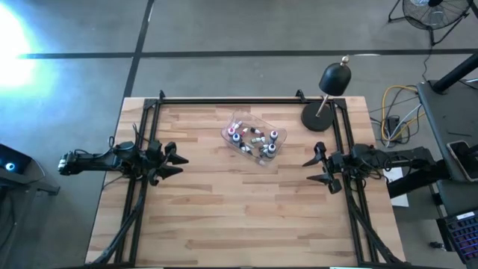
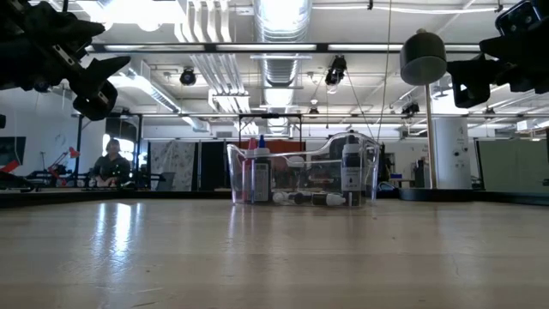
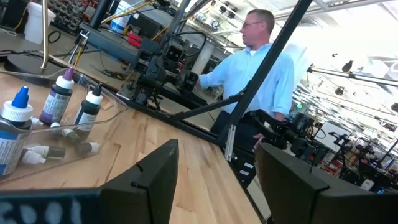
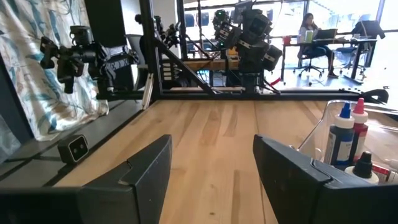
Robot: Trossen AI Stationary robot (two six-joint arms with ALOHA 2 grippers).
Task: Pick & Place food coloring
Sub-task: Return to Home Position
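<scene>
On the table (image 1: 224,217), some food coloring bottles (image 1: 254,140) stand, others lie

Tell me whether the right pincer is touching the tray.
Apart. The high view shows the right pincer at the right edge of the table, with bare wood between it and the tray.

In tray (image 1: 240,118): food coloring bottles (image 1: 258,140); tray at table (image 1: 224,217) centre-rear; lamp (image 1: 317,118) to right-rear.

Bottle count: food coloring bottles (image 1: 254,139) crowd the tray (image 1: 258,119), too small to count from above.
Blue-capped bottle (image 3: 12,134): cut off at the picture's edge.
Bottle labels: unreadable.
</scene>
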